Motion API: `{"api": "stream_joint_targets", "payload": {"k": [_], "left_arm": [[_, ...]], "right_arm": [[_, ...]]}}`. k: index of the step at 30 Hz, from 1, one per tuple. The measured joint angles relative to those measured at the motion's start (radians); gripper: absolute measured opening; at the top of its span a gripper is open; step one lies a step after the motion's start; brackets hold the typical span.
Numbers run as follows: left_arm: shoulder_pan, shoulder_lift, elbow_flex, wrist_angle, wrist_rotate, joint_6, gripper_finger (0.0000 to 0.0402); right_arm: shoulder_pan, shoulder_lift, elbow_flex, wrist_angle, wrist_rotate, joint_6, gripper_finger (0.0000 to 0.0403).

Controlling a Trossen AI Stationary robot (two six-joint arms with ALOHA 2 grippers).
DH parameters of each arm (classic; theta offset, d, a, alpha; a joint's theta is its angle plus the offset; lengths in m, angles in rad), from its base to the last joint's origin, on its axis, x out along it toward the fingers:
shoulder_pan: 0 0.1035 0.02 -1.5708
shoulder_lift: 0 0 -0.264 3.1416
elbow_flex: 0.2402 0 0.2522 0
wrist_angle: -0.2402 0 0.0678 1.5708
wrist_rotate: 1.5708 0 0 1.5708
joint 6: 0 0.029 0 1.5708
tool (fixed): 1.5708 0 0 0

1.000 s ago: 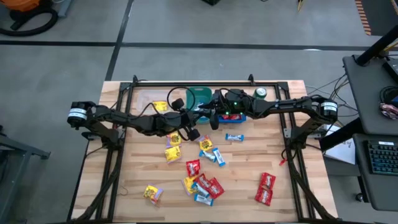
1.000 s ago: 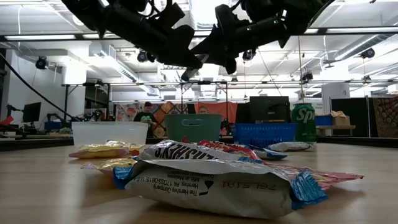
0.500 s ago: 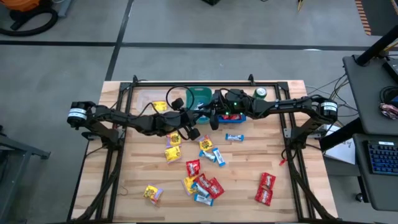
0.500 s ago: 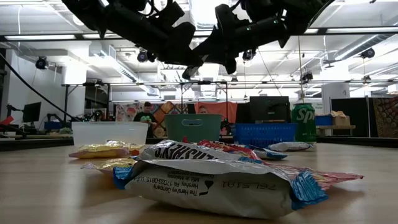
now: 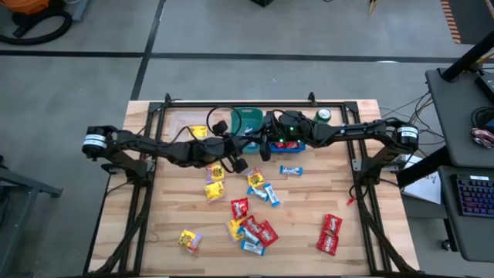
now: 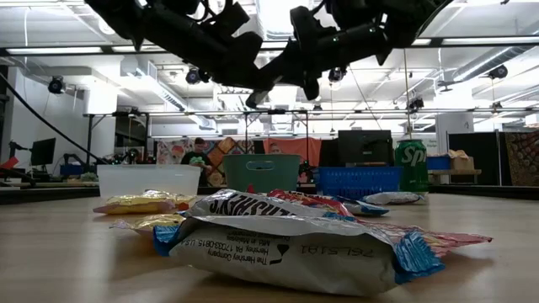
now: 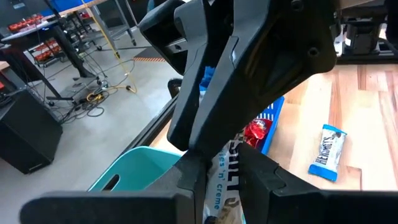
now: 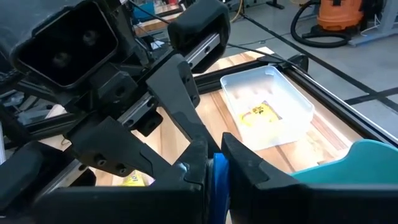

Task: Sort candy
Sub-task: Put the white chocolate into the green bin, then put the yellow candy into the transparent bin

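My two grippers meet nose to nose above the far half of the table. Both are shut on one light-blue and white candy [image 7: 231,177]. My left gripper [image 7: 229,182] comes from the table's left, my right gripper [image 8: 217,171] from its right. In the high view the left gripper [image 5: 238,150] and right gripper [image 5: 256,144] hide the candy. Other candies lie loose on the wood: a mixed pile [image 5: 251,228], two red ones [image 5: 330,233], a yellow one [image 5: 189,241] and a blue one [image 5: 291,171]. My left gripper pinches the white printed end [image 7: 229,186] of the candy between its two fingers, coming nearly level from the table's left. The candy is lifted clear of the table. My right gripper pinches the candy's blue end [image 8: 219,179], also seen at the wrapper's blue edge [image 7: 208,81], between its two fingers. It comes nearly level from the table's right.
Along the far edge stand a clear bin [image 5: 185,122] holding a yellow candy, a teal bin [image 5: 245,118], a blue basket [image 5: 297,144] and a green can [image 5: 323,116]. A black frame [image 5: 147,193] borders the table. Bare wood lies near the front left.
My right gripper's fingers have drawn together on the candy's blue end. Both arms have stayed in place, and the candy hangs where it was.
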Motion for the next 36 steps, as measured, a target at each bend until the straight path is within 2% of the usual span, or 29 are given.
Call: {"api": "stream_joint_targets", "payload": {"k": [5,12,17,23,28,33,36], "left_arm": [[0.009,-0.026,0.001,-0.057,0.000,-0.002,0.0062],[0.045,-0.069,-0.003,-0.173,-0.016,-0.032,0.0103],[0.070,-0.094,-0.005,-0.305,-0.009,-0.068,0.0130],[0.071,-0.151,-0.004,-0.485,0.002,-0.089,0.0143],[0.071,-0.217,-0.004,-0.644,0.094,-0.123,0.0144],[0.070,-0.266,-0.004,-0.759,0.249,-0.133,0.0144],[0.068,-0.275,-0.004,-0.807,0.290,-0.152,0.0144]], "right_arm": [[-0.024,0.001,0.001,-0.003,0.017,-0.003,0.0021],[-0.065,-0.001,0.003,-0.043,0.112,-0.004,0.0020],[-0.106,0.016,0.003,-0.059,0.184,-0.001,0.0020],[-0.142,0.103,0.003,-0.017,0.192,0.039,0.0023],[-0.153,0.206,0.019,0.109,0.192,0.043,0.0071],[-0.160,0.279,0.103,0.063,0.190,0.041,0.0128],[-0.162,0.298,0.158,-0.030,0.190,0.027,0.0155]]}}
